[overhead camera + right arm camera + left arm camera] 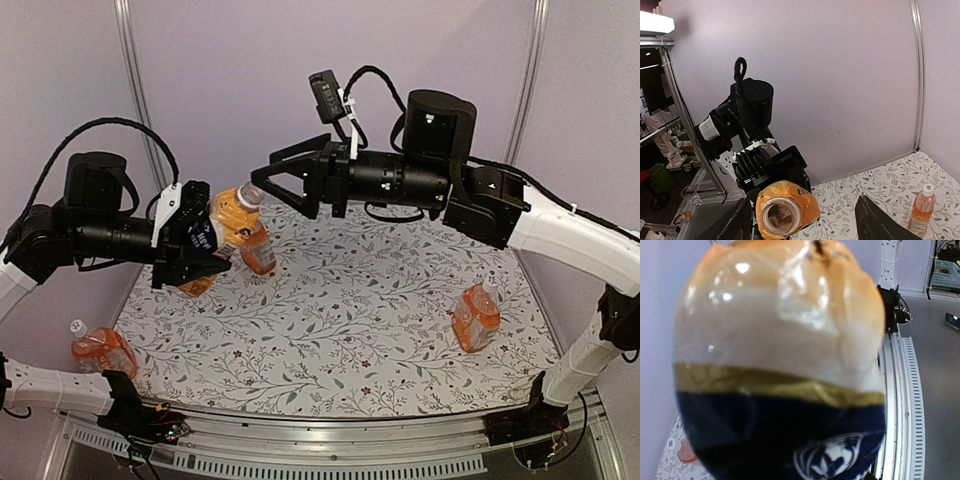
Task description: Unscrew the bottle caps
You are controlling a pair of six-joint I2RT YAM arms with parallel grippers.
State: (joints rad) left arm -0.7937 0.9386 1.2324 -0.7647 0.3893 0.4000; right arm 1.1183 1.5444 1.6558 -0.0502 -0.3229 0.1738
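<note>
Floral table (380, 340), four bottles (475, 318), one bottle (232, 212) gripped

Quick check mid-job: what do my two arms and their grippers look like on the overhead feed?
Left arm and right arm: black cylindrical links near the wrists, white tubular segments nearer the bases, black cables looping over each. Left gripper: black, white bracket behind the jaws. Right gripper: black, long triangular jaws, small black camera zip-tied above.

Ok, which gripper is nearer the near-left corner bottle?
Left. The left gripper, holding a raised bottle, is up and right of the corner bottle; the open right gripper sits farther, past the raised bottle.
</note>
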